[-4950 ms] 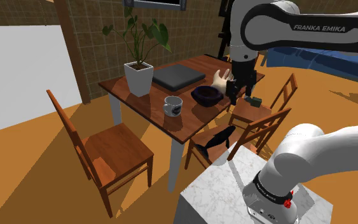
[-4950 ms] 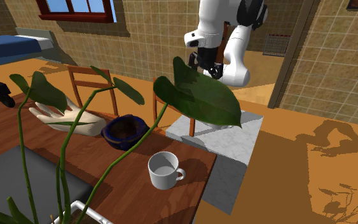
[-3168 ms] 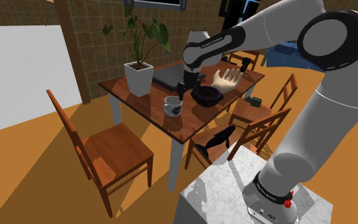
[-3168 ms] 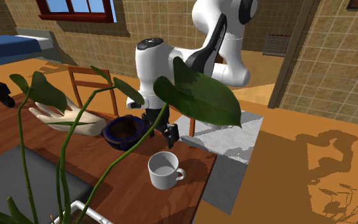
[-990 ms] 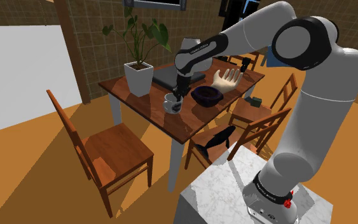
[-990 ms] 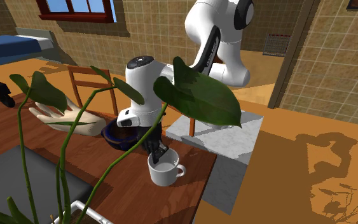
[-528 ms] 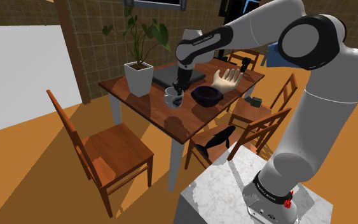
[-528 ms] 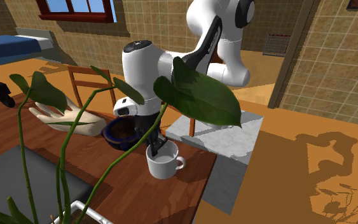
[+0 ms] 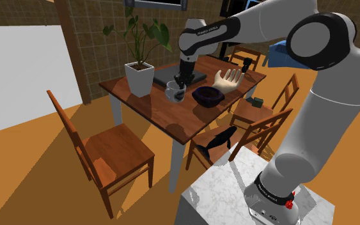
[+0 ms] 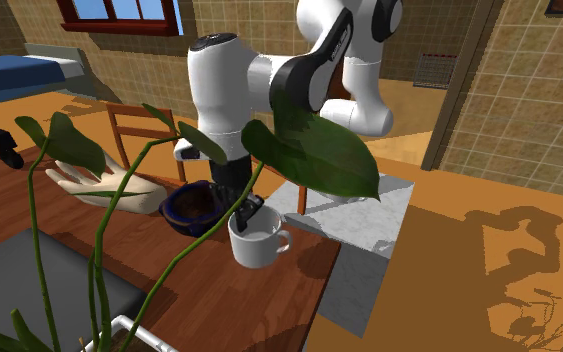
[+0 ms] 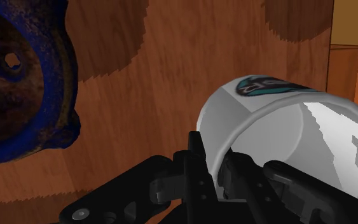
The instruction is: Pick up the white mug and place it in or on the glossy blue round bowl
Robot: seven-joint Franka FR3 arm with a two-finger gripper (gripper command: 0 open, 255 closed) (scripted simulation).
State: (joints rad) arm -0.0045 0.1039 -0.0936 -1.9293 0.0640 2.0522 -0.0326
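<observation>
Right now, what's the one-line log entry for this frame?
phase: mug grasped | gripper: shut on white mug rim | mug: off the table | blue bowl: beside mug, mug not yet in it

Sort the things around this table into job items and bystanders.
Job: white mug, held in the gripper; blue bowl.
Lying about: potted plant, model hand, dark grey slab.

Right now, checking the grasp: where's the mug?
Shoulder view: white mug, clasped by the gripper, held above the table just left of the blue bowl.
</observation>
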